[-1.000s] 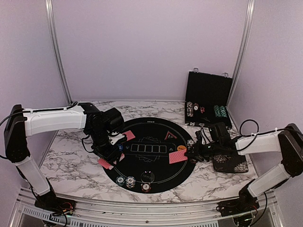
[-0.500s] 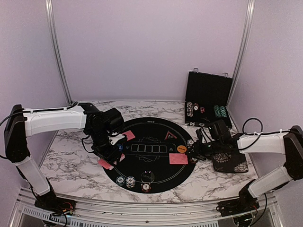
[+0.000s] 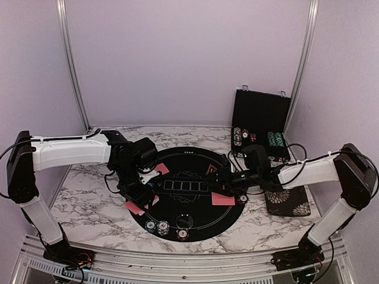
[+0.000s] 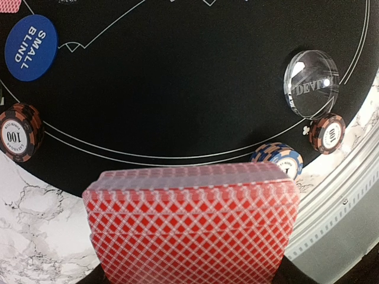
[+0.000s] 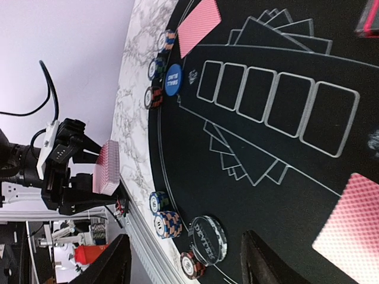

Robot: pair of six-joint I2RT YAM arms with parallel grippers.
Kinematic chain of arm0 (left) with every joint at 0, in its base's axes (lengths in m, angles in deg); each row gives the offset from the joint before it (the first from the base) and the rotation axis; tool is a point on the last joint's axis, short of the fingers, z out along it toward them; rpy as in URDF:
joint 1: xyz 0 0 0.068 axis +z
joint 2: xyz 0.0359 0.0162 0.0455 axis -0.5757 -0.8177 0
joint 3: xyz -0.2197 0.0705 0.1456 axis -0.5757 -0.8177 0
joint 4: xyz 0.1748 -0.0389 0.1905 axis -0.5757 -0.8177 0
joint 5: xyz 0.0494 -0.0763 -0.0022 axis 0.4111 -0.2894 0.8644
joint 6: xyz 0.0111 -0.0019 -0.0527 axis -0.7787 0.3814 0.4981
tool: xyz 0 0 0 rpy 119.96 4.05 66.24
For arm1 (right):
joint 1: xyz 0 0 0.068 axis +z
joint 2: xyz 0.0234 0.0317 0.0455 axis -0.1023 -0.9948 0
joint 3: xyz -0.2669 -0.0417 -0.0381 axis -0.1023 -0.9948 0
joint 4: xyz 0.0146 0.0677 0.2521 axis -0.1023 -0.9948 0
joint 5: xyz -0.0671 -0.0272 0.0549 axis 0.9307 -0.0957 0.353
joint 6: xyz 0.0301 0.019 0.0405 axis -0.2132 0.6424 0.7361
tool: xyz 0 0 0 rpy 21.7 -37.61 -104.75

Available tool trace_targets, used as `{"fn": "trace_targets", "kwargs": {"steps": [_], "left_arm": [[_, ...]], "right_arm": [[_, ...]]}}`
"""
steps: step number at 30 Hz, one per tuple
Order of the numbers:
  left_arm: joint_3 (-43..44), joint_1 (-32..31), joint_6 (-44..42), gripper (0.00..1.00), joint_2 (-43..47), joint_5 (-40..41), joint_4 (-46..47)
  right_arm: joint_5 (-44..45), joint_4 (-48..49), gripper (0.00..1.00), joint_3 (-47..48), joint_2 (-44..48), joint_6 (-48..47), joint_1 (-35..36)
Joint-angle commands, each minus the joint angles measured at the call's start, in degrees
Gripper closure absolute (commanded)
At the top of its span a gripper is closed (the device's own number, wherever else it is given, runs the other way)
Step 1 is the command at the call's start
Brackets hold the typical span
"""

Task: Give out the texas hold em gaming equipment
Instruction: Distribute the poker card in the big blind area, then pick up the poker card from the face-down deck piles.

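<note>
Setting: a round black poker mat (image 3: 190,207) lies on a marble desk (image 3: 83,189). An open black chip case (image 3: 260,118) stands at the upper right of the overhead view, and a floral pad (image 3: 288,201) lies at the right.
Left gripper (image 3: 141,200): the jaws are clenched on a deck of red-backed cards (image 4: 192,228) at the mat's lower-left edge.
Right gripper (image 5: 185,245): the jaws are released and spread wide with nothing between them, over the mat's right side.
Dealt cards: one single card (image 3: 223,200) lies face down on the mat's right side, just below the right gripper. A second card (image 3: 161,169) lies at the mat's upper left.
Buttons: a blue small blind button (image 4: 31,47) lies on the mat's left part. A clear dealer button (image 4: 311,83) lies near its bottom edge.
Chips: small stacks of striped poker chips (image 3: 163,227) sit along the mat's bottom edge, beside the dealer button.
</note>
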Motion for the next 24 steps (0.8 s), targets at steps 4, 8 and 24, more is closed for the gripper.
{"fn": "trace_targets", "kwargs": {"steps": [4,8,24], "left_arm": [[2.8,-1.3,-0.9,0.44,-0.3,-1.6,-0.9],[3.8,-2.0,-0.9,0.44,-0.4,-2.0,-1.1],[7.0,-4.1,-1.0,0.44,-0.6,-1.9,-2.9]], "right_arm": [[-6.5,18.8,0.36,4.4,-8.0,10.8,5.5],[-6.8,20.9,0.38,7.5,-11.6,11.9,8.2],[-10.8,38.4,0.35,11.3,-21.9,22.5,12.4]]}}
